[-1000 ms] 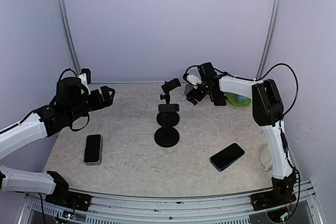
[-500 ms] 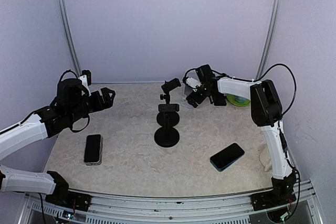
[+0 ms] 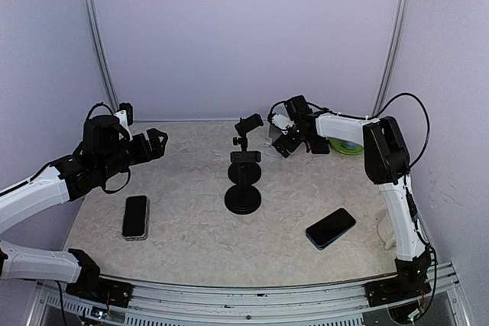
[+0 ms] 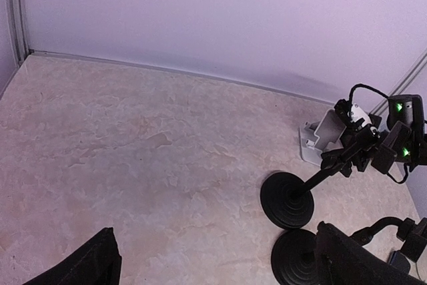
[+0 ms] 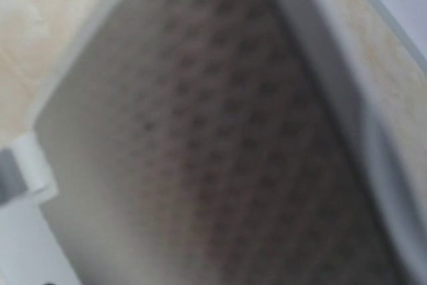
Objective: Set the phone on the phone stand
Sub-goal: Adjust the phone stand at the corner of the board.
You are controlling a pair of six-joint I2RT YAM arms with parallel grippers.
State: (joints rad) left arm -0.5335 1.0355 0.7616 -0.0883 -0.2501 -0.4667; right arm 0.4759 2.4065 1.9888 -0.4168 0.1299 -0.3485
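Looking from the left gripper (image 3: 157,143), we find the silver-edged phone (image 3: 135,217) behind and below it, back toward its own base. The phone lies flat on the table (image 3: 191,242) with its long axis running along the arm's reach. The left fingers (image 4: 93,268) stand wide apart on nothing. The dark phone (image 3: 331,227) lies well behind the right gripper (image 3: 284,141), skewed across that arm's line. So each arm is nearer to one phone, and we judge either must draw back to reach it.

The right gripper's jaws stand wide, nose-close to the small white stand (image 4: 319,139), whose dotted pad fills its blurred wrist view. We cannot tell whether they touch it. The black phone stand (image 3: 243,181) is between the two grippers.

Against a second ago, the right gripper has edged slightly farther out over the white stand. The left arm and both phones are unchanged.
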